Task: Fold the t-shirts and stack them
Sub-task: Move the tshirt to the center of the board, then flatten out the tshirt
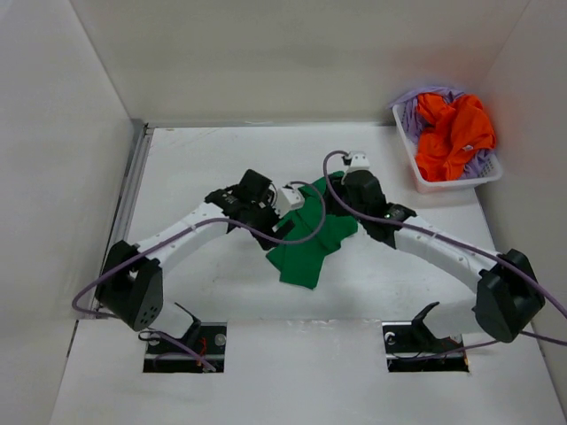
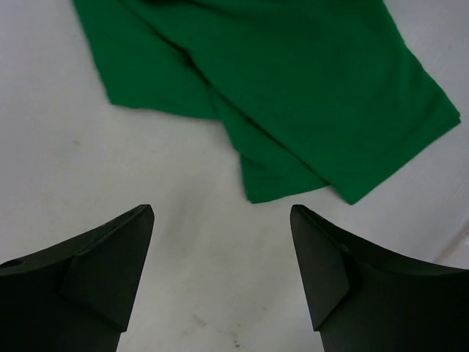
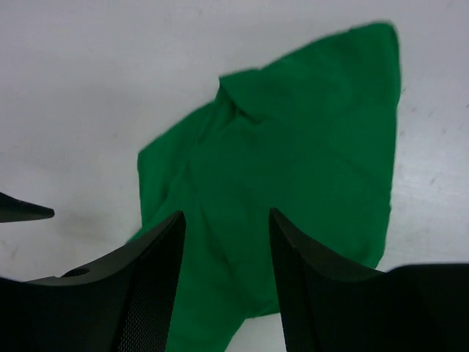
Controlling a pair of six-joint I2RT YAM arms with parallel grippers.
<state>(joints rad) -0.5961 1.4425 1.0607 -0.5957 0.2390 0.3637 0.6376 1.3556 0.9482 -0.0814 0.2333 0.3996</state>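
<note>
White plastic basket [image 1: 456,183] at far right corner, white table [image 1: 204,159], plain white walls [image 1: 266,53]

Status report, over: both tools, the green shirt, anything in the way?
Both open: left tool beside the green shirt, right tool above it. Shirt rumpled on table, unheld. In basket: orange shirt, lavender shirt. Nothing blocks.
</note>
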